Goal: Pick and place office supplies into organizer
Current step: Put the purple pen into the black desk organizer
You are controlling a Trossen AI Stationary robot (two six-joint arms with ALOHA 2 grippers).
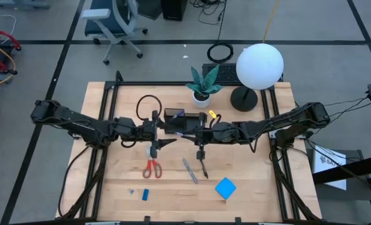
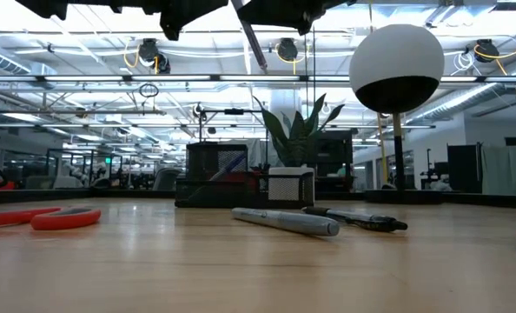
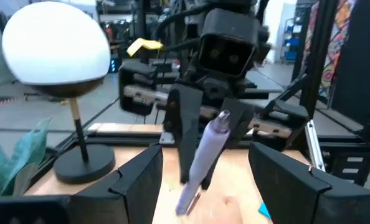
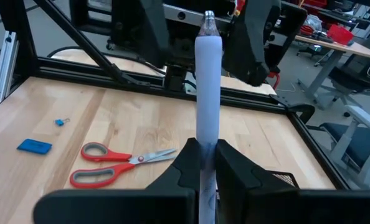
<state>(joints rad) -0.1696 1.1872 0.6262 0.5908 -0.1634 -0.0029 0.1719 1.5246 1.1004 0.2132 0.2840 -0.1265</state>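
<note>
I am holding a grey pen [image 4: 208,93] in the right gripper [image 4: 208,163], its fingers clamped on the lower barrel so the tip points out ahead of the wrist. That grip leaves most of the barrel free, which I judge is what makes a hand-over possible. The left gripper [image 3: 203,180] is facing it across the middle of the table with its fingers standing apart, one on each side of the pen's free end and not touching it, as far as I can tell from the left wrist view. Both arms are meeting just in front of the organizer [image 1: 175,117], which is sitting near the back edge beside the plant pot [image 1: 202,97].

The rest of the supplies are lying on the table nearer the front: the scissors [image 1: 152,167] to the left, a grey pen [image 1: 190,170] and a black pen [image 1: 204,165] side by side in the centre, the blue pad [image 1: 225,188] to the right, and the small blue eraser [image 1: 145,194] near the front edge. From here I am reading this as a pass between grippers so the pen can be turned for dropping into the tall section.
</note>
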